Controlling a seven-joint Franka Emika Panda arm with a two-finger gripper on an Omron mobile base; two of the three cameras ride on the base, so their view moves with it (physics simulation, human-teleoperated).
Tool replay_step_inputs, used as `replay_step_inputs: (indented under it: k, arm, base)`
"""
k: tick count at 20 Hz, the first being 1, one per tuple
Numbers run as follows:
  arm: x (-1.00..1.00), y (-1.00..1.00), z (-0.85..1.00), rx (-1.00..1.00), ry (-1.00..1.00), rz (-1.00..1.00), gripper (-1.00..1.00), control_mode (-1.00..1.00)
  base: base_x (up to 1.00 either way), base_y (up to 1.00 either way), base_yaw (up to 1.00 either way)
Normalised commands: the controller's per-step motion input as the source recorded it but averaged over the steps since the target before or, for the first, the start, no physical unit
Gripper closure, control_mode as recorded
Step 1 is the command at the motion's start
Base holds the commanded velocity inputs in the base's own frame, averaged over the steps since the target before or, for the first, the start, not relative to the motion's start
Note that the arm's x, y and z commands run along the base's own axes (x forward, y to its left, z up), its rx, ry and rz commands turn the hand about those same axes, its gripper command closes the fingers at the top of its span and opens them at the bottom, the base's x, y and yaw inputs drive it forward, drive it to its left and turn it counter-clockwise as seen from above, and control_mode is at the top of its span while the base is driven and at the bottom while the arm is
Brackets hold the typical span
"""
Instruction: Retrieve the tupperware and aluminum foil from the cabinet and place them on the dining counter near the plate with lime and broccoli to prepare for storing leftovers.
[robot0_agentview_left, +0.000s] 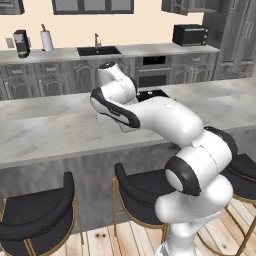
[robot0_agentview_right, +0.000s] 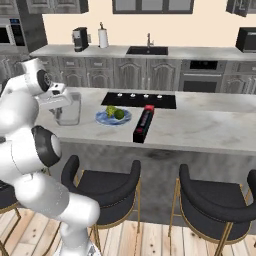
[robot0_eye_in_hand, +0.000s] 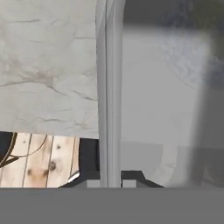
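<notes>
Stools (robot0_agentview_right: 105, 187) with dark seats and brass legs stood nearest, along the front of the dining counter (robot0_agentview_right: 200, 127), on a wood floor.

Left to right in the right base view: the white arm bent up over the counter's left end, with the gripper (robot0_agentview_right: 64, 102) holding a clear tupperware box (robot0_agentview_right: 68, 111) above the marble, near the front edge. Hand view showed the box's wall (robot0_eye_in_hand: 109, 87) running straight up between the two finger tips, so the gripper was pinched on that wall; marble lay to the left of it, and wood floor showed below the counter edge.

Just right of the box, a little apart: a blue plate (robot0_agentview_right: 112, 119) carrying a lime and broccoli, too small to tell one from the other. Right again, near the plate, a long dark foil box (robot0_agentview_right: 143, 124) with a red end lay flat, pointing from the front edge toward the black cooktop (robot0_agentview_right: 140, 100).

Back wall: coffee maker (robot0_agentview_right: 80, 39), paper towel roll (robot0_agentview_right: 103, 37), sink (robot0_agentview_right: 147, 50), oven (robot0_agentview_right: 200, 75).
</notes>
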Motion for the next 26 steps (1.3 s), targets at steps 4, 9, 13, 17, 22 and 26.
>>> replay_step_inputs:
  k: [4,9,13,17,22,26]
  arm:
    - [0.67,0.13,-0.51,0.00,0.08,0.00,1.00,-1.00]
    - [0.55,0.05,-0.64,0.00,0.03,0.00,1.00,-1.00]
    - [0.57,0.00,-0.60,0.00,0.01,0.00,1.00,-1.00]
    - [0.65,0.00,-0.49,0.00,0.02,0.00,1.00,-1.00]
    - [0.84,0.00,-0.42,0.00,0.03,0.00,1.00,-1.00]
    - [0.42,0.00,-0.25,0.00,-0.01,0.00,-1.00,-1.00]
  base:
    - [0.00,0.00,0.00]
    - [0.00,0.00,0.00]
    - [0.00,0.00,0.00]
    - [0.00,0.00,0.00]
    - [0.00,0.00,0.00]
    - [0.00,0.00,0.00]
